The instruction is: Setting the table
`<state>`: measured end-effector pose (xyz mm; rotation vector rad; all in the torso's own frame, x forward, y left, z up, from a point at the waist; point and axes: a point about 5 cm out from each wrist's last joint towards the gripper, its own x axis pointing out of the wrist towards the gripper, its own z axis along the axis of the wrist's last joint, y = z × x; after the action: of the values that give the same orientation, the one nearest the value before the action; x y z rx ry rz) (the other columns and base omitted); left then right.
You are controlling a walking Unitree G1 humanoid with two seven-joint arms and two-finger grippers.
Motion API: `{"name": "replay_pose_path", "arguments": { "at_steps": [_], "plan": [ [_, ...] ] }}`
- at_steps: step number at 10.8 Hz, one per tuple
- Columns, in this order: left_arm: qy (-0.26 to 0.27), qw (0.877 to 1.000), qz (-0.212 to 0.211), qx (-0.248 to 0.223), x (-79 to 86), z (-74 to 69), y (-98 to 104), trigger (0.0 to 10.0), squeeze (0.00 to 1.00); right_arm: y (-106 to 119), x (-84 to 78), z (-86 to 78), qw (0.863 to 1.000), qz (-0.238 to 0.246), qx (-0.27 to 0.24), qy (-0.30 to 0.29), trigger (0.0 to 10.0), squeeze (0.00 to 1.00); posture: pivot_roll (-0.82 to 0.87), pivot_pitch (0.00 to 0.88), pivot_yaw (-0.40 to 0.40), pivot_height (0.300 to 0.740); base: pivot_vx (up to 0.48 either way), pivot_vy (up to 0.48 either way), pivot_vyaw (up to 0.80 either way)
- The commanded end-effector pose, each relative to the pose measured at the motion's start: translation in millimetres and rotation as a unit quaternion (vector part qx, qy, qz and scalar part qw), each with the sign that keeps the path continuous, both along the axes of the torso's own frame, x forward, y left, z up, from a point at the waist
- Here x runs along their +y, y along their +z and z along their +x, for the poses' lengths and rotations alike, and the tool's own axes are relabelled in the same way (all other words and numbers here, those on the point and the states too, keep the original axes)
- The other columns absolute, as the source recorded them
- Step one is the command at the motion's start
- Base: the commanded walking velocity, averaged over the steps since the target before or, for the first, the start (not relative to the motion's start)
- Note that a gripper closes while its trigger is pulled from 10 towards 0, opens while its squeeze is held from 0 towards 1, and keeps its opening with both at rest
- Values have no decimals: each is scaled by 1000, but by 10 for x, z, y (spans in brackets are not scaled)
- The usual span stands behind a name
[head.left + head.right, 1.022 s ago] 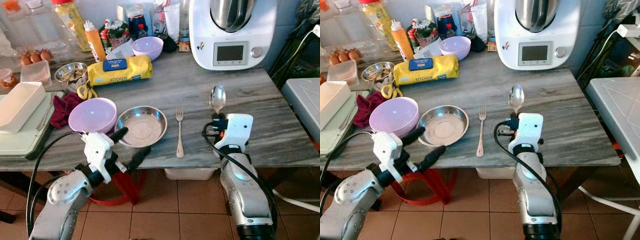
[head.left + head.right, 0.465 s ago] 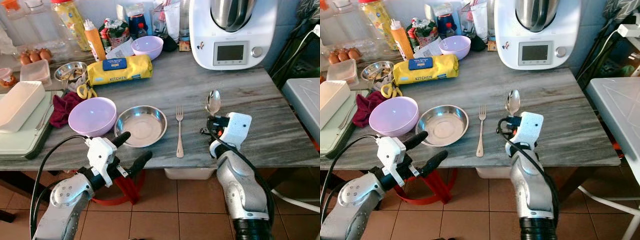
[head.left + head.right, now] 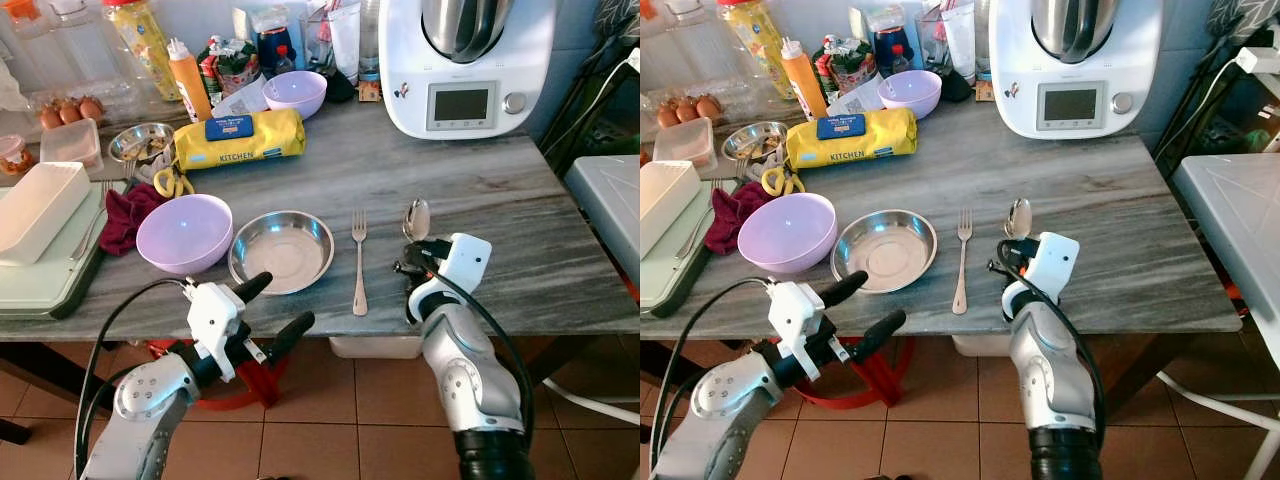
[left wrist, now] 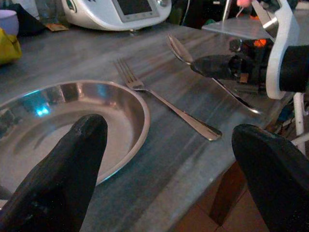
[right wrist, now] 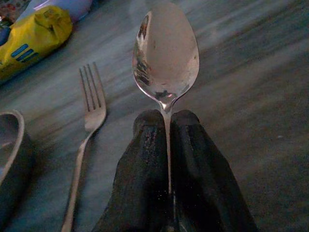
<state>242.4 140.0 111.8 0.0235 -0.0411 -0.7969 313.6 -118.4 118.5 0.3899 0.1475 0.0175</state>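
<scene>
The right gripper (image 5: pixel 166 145) is pinching the spoon (image 5: pixel 165 53) by its handle, just beside the fork (image 3: pixel 359 262), lining it up parallel; the left gripper (image 3: pixel 270 305) is hovering wide open, empty, below the steel plate (image 3: pixel 282 250).

A grey, wood-grained rectangular table (image 3: pixel 500 190) carries a shallow round steel dish (image 3: pixel 282 250) near its front edge. A silver metal fork (image 3: pixel 359 262) lies just right of it, a lilac plastic bowl (image 3: pixel 185 233) just left. Farther back sit a yellow packet marked KITCHEN (image 3: pixel 240 139), a second lilac bowl (image 3: pixel 294 95), and a white kitchen machine (image 3: pixel 462 65).
</scene>
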Motion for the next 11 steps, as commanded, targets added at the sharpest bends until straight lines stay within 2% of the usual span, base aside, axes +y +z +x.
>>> {"name": "replay_pose_path", "arguments": {
  "at_steps": [1,4,8,11],
  "plan": [
    [-1,1000,12,0,17,-2,-18,10000,0,-23,131,0,1000,21,9,13,10000,0,-3,118,104,740,0,0,0],
    [-3,1000,15,0,13,-11,-27,10000,0,7,309,43,999,35,9,30,10000,0,1,122,110,740,0,0,0],
    [-2,1000,16,2,10,-17,-58,10000,0,-63,186,75,999,43,27,-1,10000,0,1,124,106,740,0,0,0],
    [-2,1000,14,2,-3,-12,-58,10000,0,-95,182,90,999,41,32,-1,10000,0,0,124,107,740,0,0,0]
  ]
}}
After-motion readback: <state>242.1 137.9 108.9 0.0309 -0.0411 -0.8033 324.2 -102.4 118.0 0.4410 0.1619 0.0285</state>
